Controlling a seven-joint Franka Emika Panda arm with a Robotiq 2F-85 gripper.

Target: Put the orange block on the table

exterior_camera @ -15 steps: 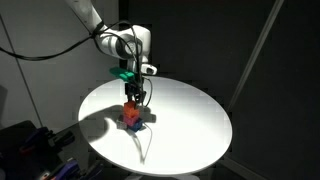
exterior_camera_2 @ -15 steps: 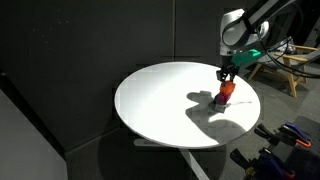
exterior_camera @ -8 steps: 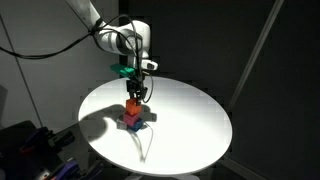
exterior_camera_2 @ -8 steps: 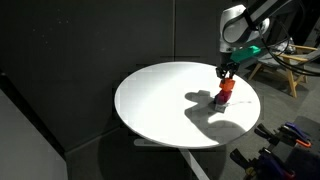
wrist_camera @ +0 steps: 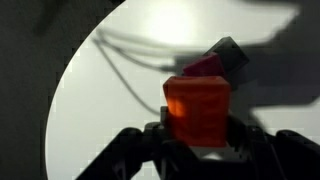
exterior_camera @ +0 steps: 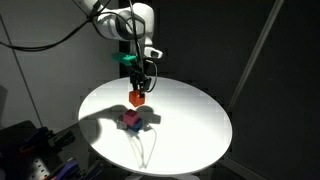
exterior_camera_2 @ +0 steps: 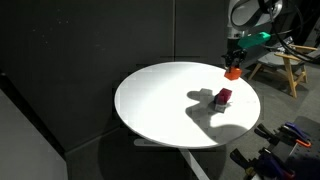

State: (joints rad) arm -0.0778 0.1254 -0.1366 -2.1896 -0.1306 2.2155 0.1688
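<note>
Orange block [exterior_camera: 137, 99] hung pinched between the two fingers of my gripper [exterior_camera: 138, 94] in an exterior view. It was clear of the table [exterior_camera: 195, 120], with the pink block [exterior_camera: 131, 120] resting on the blue block at six o'clock from it. As I judged it, the step was the set-down. I needed to carry the cube sideways over bare surface and well in from the rim, then lower it straight until its bottom face lay flat, and only then let go, so it would neither drop nor tip. In the other exterior view the orange block [exterior_camera_2: 232, 73] sat in the closed gripper [exterior_camera_2: 232, 68] at about one o'clock from the pink block [exterior_camera_2: 222, 97], and plenty of open table [exterior_camera_2: 160, 100] stretched off toward nine o'clock. I could not tell from there how high I held it. In the wrist view the orange block [wrist_camera: 197, 108] filled the middle, a bright cube with flat faces and fairly crisp edges. My gripper [wrist_camera: 197, 140] clamped it from both sides with dark fingers. Beyond it at twelve o'clock lay the pink block [wrist_camera: 203, 66], and a darker block [wrist_camera: 232, 55] touched it. The table [wrist_camera: 100, 110] looked smooth, plain and round-edged, so a flat-faced cube should have sat steady on it. Whether the blocks were wood or plastic, I could not tell.
</note>
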